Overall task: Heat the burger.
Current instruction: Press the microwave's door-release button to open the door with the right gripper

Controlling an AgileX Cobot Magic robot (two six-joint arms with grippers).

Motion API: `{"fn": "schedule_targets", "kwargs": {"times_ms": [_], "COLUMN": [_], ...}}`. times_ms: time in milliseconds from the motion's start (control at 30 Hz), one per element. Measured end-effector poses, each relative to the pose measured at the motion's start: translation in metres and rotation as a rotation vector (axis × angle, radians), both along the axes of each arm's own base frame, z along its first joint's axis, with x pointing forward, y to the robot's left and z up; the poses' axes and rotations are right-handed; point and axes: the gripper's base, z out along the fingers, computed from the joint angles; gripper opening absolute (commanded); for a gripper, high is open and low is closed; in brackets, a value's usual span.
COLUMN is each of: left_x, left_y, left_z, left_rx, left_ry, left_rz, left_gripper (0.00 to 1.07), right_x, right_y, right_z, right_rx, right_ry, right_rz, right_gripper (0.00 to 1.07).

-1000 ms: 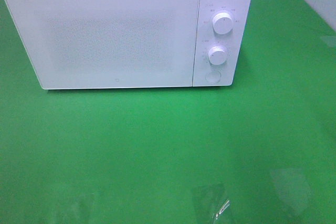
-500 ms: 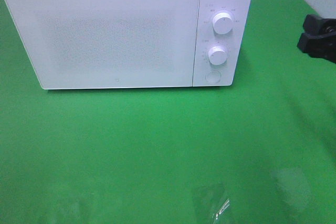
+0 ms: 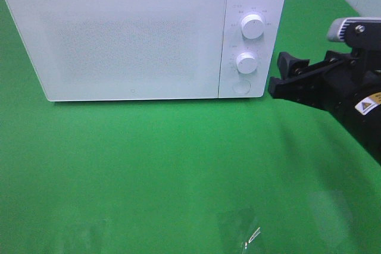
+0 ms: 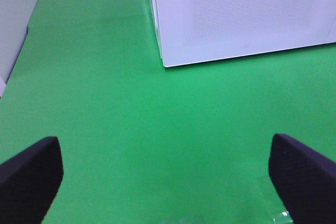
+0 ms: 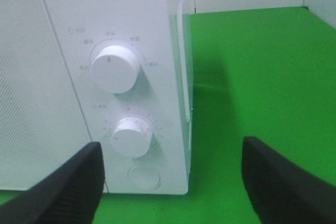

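One spread right claw (image 3: 277,73) beside microwave (image 3: 131,40).

Bright overhead light, glare on green table (image 3: 149,165) (wrist views soft).

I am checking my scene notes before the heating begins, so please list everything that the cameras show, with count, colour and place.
White box-shaped microwave oven: one, white, back of the table, door shut.
Round plastic dials: two, white, upper above lower on the oven's control panel.
Round flat button: one, white, below the dials.
Green table cover: one, green, under everything.
Crumpled clear plastic scrap: one, transparent, near the front edge.
Burger: none in view.
Left gripper: one, black fingers, open, over the green cover.
Right gripper: one, black, open, right of the oven, facing its panel.
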Motion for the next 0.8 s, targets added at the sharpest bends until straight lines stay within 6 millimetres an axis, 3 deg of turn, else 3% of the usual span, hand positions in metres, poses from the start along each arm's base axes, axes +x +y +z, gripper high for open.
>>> {"fn": "schedule_targets", "kwargs": {"times_ms": [300, 433, 467, 500, 567, 600, 633, 667, 700, 800], "left_x": [0.0, 0.0, 0.0, 0.0, 0.0, 0.0, 0.0, 0.0, 0.0, 0.0], "left_y": [0.0, 0.0, 0.0, 0.0, 0.0, 0.0, 0.0, 0.0, 0.0, 0.0], "left_z": [0.0, 0.0, 0.0, 0.0, 0.0, 0.0, 0.0, 0.0, 0.0, 0.0], "left_rx": [0.0, 0.0, 0.0, 0.0, 0.0, 0.0, 0.0, 0.0, 0.0, 0.0], "left_ry": [0.0, 0.0, 0.0, 0.0, 0.0, 0.0, 0.0, 0.0, 0.0, 0.0], "left_rz": [0.0, 0.0, 0.0, 0.0, 0.0, 0.0, 0.0, 0.0, 0.0, 0.0], "left_gripper": [1.0, 1.0, 1.0, 1.0, 1.0, 1.0, 1.0, 1.0, 1.0, 1.0], "right_x": [-0.011, -0.012, -0.012, -0.012, -0.012, -0.012, -0.012, -0.012, -0.012, -0.012], "right_y": [0.033, 0.039, 0.039, 0.039, 0.04, 0.04, 0.04, 0.04, 0.04, 0.04], "right_z": [-0.024, -0.028, -0.031, -0.031, -0.033, -0.033, -0.034, -0.034, -0.034, -0.034], "right_rx": [0.021, 0.228, 0.367, 0.367, 0.558, 0.558, 0.708, 0.708, 0.85, 0.965], "right_ry": [0.058, 0.106, 0.141, 0.141, 0.189, 0.189, 0.219, 0.219, 0.245, 0.266], "right_rz": [0.083, 0.08, 0.065, 0.065, 0.039, 0.039, 0.017, 0.017, -0.003, -0.02], "right_gripper": [0.69, 0.64, 0.6, 0.6, 0.53, 0.53, 0.48, 0.48, 0.42, 0.35]}}
